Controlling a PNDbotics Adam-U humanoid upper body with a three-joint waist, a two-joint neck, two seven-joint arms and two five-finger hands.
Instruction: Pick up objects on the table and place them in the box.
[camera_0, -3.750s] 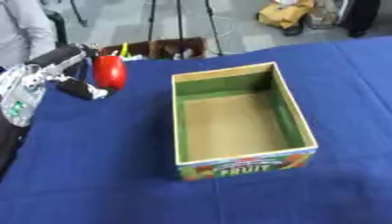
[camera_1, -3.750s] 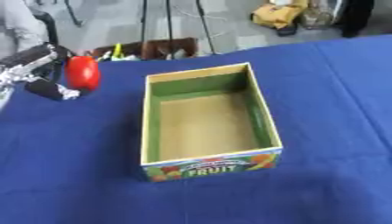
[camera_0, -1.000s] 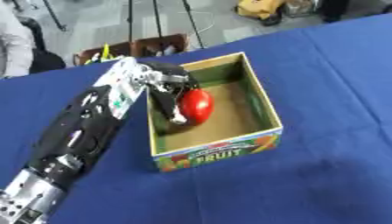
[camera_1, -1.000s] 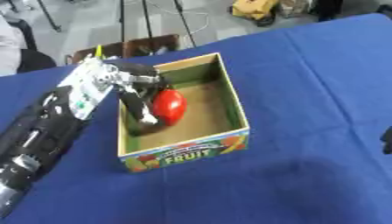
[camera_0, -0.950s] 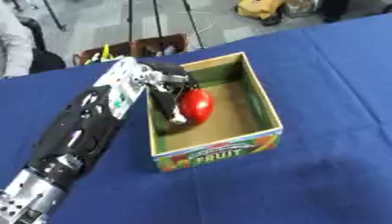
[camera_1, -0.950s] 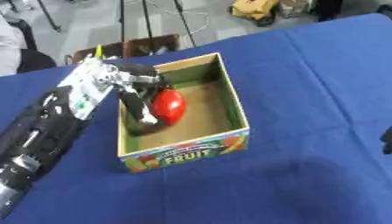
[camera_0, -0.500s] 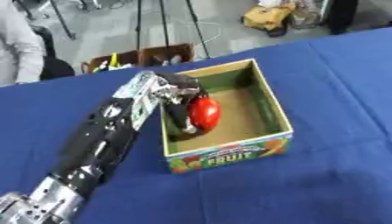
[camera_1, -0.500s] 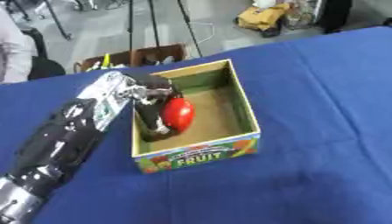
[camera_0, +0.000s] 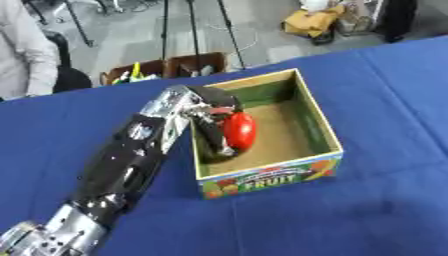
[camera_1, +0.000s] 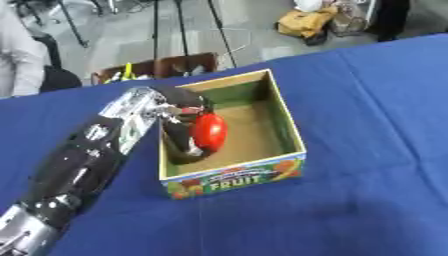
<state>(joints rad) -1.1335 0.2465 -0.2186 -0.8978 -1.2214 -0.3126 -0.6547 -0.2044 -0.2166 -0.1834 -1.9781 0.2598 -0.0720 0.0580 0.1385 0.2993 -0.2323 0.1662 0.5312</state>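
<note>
A red rounded object (camera_0: 239, 130) hangs inside the open cardboard fruit box (camera_0: 320, 125), near its left wall. My left hand (camera_0: 210, 134) reaches over that wall from the left and is curled round the red object, its black fingers pointing down toward the box floor. The left arm stretches from the lower left corner up to the box. The box has green inner walls, a brown floor and a front panel printed FRUIT. My right hand shows in neither view.
The box stands on a blue tablecloth (camera_0: 385, 200). Beyond the table's far edge are an open brown crate (camera_0: 166, 67), tripod legs and a person's sleeve at the top left.
The whole picture has shifted, so the camera moved. The hand with the red object stays inside the box by its left wall, seemingly a little lower.
</note>
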